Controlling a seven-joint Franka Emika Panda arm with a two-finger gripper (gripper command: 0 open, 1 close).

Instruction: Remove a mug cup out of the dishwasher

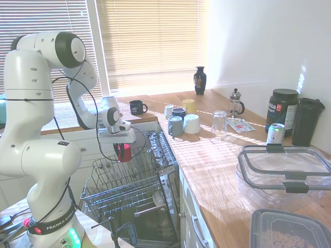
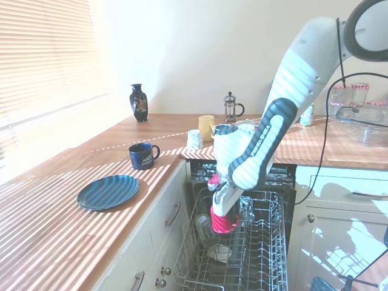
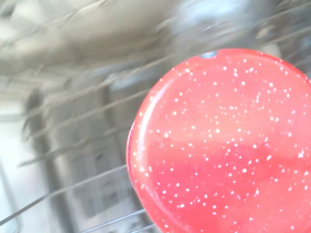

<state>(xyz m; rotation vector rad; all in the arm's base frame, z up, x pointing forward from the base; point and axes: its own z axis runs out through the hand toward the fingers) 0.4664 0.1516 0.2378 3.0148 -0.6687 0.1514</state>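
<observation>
The dishwasher [image 1: 135, 199] stands open under the wooden counter [image 1: 207, 170], its grey wire rack [image 2: 242, 254] pulled out over the dropped door, and that rack sets the limits for any move: tines stand up all across it, its raised sides hem in the load, and the counter edge runs close along one side, with white cabinet drawers [image 2: 159, 239] on the other. The clear room is above the rack, so my judgement is that a straight lift before any sideways travel is the safe way out. Over the rack's middle hangs the gripper [image 2: 223, 209], pointing down and clamped on the mug cup [image 2: 224, 221], which sits just above the tines and apart from the pale crockery [image 2: 219, 251] lying lower in the rack. The mug cup is small, glossy and red, most likely glazed ceramic: stiff, fairly light, slick under metal fingers and apt to chip against wire or the counter edge. It appears upside down, its speckled flat base filling the wrist view, so the hold looks to be across the body near that base; a firm squeeze on the wall serves better than the handle, which I cannot see.
</observation>
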